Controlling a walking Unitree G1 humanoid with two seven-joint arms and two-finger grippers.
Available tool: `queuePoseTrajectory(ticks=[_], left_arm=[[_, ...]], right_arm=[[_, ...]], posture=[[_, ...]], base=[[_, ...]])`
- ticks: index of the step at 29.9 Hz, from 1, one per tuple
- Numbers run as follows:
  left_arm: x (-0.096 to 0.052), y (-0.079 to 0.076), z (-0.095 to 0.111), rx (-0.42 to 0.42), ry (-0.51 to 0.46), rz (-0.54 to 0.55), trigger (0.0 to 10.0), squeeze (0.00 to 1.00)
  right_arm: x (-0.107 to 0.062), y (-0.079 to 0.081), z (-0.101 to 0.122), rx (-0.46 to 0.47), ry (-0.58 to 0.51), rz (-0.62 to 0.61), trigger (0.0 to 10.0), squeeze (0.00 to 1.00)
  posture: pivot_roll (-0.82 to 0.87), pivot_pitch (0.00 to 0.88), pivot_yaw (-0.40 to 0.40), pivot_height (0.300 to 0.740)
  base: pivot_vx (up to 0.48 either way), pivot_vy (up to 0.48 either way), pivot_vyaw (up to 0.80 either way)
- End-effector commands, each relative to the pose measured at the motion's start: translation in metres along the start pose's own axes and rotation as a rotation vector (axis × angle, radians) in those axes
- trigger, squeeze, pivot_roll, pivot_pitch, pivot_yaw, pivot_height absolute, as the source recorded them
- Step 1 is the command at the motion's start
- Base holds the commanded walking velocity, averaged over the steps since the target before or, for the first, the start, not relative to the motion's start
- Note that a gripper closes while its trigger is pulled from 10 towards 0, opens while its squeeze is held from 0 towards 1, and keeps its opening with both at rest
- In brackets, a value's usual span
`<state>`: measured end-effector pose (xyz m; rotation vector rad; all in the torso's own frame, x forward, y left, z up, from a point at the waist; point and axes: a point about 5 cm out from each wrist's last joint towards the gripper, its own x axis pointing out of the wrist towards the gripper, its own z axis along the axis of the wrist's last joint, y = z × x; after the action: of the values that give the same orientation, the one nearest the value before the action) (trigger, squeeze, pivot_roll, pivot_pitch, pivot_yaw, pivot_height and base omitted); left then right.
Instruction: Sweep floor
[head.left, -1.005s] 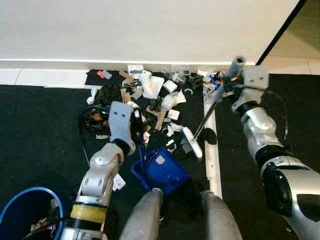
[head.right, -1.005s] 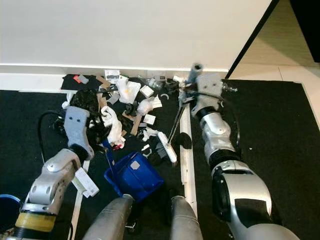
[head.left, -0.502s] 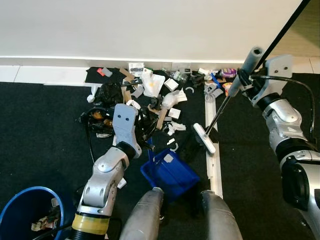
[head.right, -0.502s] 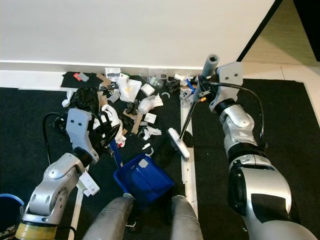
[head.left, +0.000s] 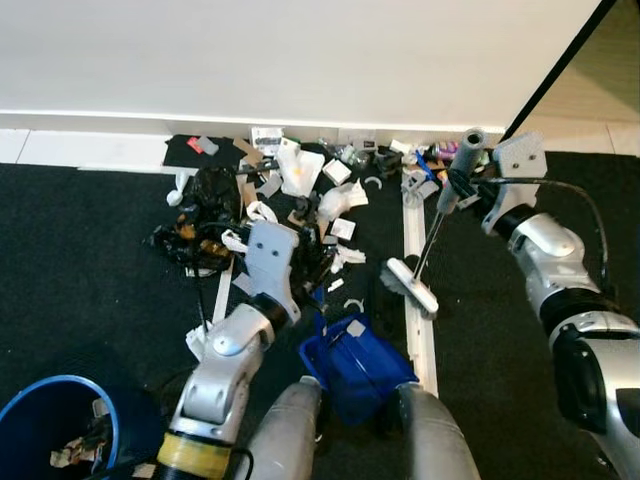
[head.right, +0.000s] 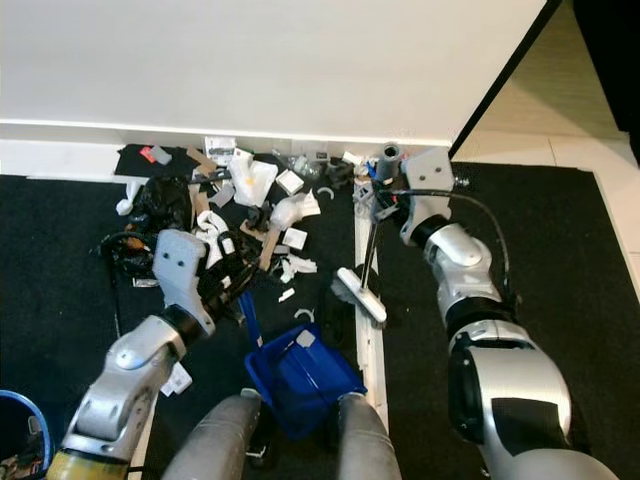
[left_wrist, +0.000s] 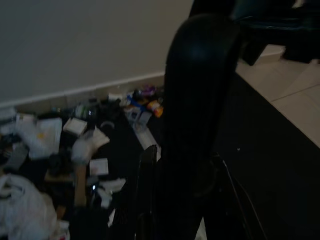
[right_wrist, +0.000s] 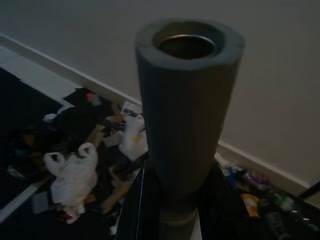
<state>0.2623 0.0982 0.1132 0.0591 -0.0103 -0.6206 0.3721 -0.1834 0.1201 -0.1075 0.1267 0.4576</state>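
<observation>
Head eyes look down — wrists close-in.

Open black floor: left side and far right of frame. Blocked: litter pile against the wall, upper centre; blue dustpan at lower centre; broom over the white strip; blue bucket, lower left corner.

The dustpan looks like glossy blue plastic, and the broom handle wears a matt grey foam-like sleeve over a hollow tube with a metallic inner rim. The litter mixes crumpled white paper, thin shiny plastic bags and flat brown cardboard scraps. The floor is matt black and finely textured, the wall smooth matt white, and the robot's arms brushed silver metal.
</observation>
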Motion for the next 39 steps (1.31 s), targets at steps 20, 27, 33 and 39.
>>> queuePoseTrajectory(ticks=[20,27,33,39], left_arm=[[0.017,-0.011,-0.001,0.371,-0.026,0.090,10.0,0.00],[0.016,-0.009,-0.012,0.314,-0.011,0.132,10.0,0.00],[0.016,-0.005,-0.012,0.310,-0.011,0.149,10.0,0.00],[0.012,0.006,-0.012,0.303,-0.003,0.180,10.0,0.00]], right_arm=[[0.023,0.121,-0.023,0.540,-0.116,0.537,10.0,0.00],[0.026,0.122,-0.012,0.723,-0.223,0.550,10.0,0.00],[0.028,0.154,0.001,0.890,-0.327,0.722,10.0,0.00],[0.026,0.140,0.020,0.739,-0.404,0.738,10.0,0.00]], posture=[[0.12,0.282,-0.037,0.740],[0.10,0.284,-0.031,0.740],[0.11,0.284,-0.027,0.740],[0.11,0.285,-0.031,0.740]], base=[[0.000,0.000,0.00],[0.000,0.000,0.00],[0.000,0.000,0.00],[0.000,0.000,0.00]])
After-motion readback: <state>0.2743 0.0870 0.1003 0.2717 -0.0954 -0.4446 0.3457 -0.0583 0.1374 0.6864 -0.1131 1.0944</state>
